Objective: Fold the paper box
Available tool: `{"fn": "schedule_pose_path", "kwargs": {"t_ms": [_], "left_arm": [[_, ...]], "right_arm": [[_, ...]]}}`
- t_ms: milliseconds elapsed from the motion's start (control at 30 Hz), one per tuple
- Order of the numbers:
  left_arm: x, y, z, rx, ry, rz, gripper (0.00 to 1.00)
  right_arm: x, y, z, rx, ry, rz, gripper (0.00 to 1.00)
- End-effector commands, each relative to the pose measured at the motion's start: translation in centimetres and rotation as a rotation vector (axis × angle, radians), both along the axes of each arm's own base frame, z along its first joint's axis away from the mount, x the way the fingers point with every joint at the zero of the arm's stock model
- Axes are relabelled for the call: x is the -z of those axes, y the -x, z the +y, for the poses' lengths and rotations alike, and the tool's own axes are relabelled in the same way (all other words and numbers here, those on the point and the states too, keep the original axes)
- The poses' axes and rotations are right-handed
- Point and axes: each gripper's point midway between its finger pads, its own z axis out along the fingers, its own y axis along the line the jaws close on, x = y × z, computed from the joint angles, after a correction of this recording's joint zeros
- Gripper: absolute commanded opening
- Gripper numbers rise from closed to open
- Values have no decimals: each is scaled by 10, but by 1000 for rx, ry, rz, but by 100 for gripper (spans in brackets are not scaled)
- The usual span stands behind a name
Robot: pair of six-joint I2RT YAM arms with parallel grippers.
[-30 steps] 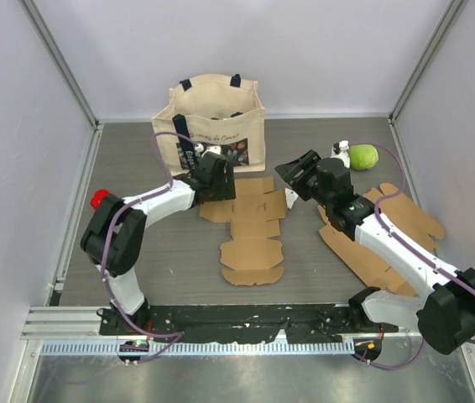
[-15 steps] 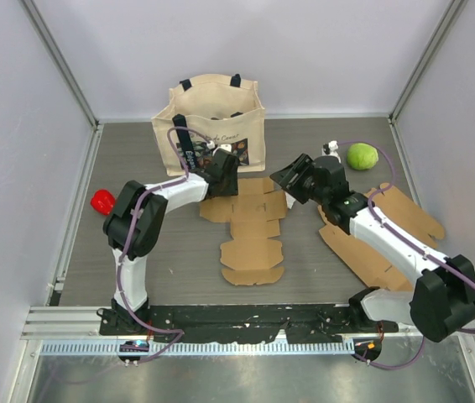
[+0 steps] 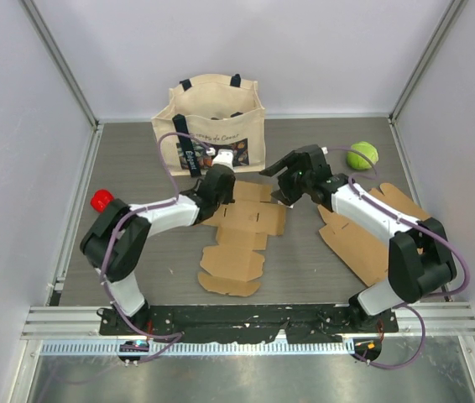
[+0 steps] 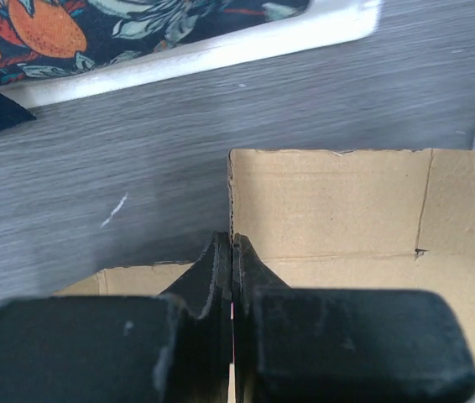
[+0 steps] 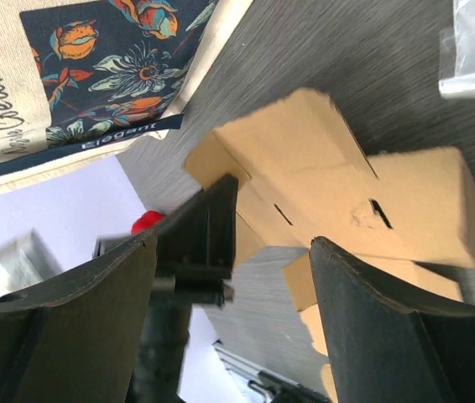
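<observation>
The paper box [image 3: 239, 228] is a flat brown cardboard blank on the grey table, its far part raised and its near flaps [image 3: 231, 270] skewed left. My left gripper [image 3: 219, 188] is at the blank's far left corner. In the left wrist view that gripper [image 4: 232, 248] is shut on the thin edge of the cardboard [image 4: 330, 206]. My right gripper [image 3: 291, 180] hovers at the blank's far right corner, open. In the right wrist view its fingers [image 5: 363, 311] stand wide apart with the cardboard [image 5: 338, 180] beyond them, and nothing is held.
A cream tote bag [image 3: 212, 122] stands just behind the blank. A green ball [image 3: 362, 154] lies at the back right and a red object [image 3: 101, 200] at the left. More flat cardboard blanks [image 3: 372, 243] lie under the right arm. Walls enclose three sides.
My left gripper has shut on the cardboard's edge. The blank has shifted, its near flaps swinging left. My right gripper has moved left toward the blank and opened wider.
</observation>
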Motion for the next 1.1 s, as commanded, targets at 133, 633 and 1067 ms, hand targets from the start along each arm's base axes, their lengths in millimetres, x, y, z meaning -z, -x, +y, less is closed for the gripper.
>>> {"fn": "schedule_pose_path", "kwargs": {"t_ms": [133,633,1067], "left_arm": [[-110,25,-10,-32,202,-435,0],[-128,61,-1,-96,199,-645,0],[-139,78,-8,-12,136,-792,0]], "right_arm": [[-20,9,41,106,-230,192,78],[-33,3,38,382,-248,187,77],[-19,-5,49,379,-224,260,76]]}}
